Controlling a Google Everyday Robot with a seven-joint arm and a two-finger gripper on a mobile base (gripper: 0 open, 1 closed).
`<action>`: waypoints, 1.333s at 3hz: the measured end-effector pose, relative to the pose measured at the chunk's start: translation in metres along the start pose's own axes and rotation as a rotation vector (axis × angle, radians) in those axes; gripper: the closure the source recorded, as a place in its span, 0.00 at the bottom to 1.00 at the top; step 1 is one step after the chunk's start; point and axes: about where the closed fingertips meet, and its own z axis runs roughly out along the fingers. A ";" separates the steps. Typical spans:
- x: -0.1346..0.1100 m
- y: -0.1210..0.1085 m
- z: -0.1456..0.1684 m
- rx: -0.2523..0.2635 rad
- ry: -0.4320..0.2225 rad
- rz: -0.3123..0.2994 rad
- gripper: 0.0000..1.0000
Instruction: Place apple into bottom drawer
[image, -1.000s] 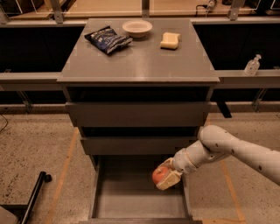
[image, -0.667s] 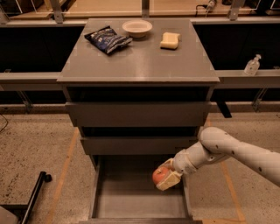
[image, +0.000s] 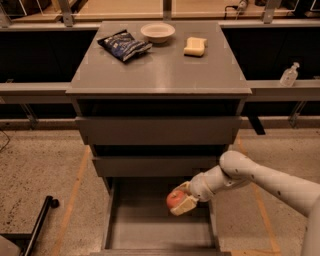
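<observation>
The bottom drawer (image: 150, 225) is pulled open at the foot of the grey cabinet, its grey floor bare. My white arm reaches in from the right. My gripper (image: 180, 201) is shut on the red-orange apple (image: 175, 199) and holds it above the right half of the open drawer, just below the middle drawer's front. One pale finger (image: 184, 206) shows under and in front of the apple.
On the cabinet top (image: 160, 70) lie a dark chip bag (image: 124, 45), a white bowl (image: 157, 32) and a pale yellow sponge (image: 195, 46). The two upper drawers (image: 157, 131) are shut. A clear bottle (image: 290, 75) stands on the right ledge. A black bar (image: 40, 225) lies at lower left.
The gripper with the apple has shifted slightly left over the drawer; otherwise nothing has visibly moved.
</observation>
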 end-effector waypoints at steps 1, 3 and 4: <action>0.017 -0.021 0.028 -0.014 -0.021 0.032 1.00; 0.040 -0.038 0.062 -0.009 -0.043 0.092 1.00; 0.042 -0.037 0.070 0.002 0.022 0.084 1.00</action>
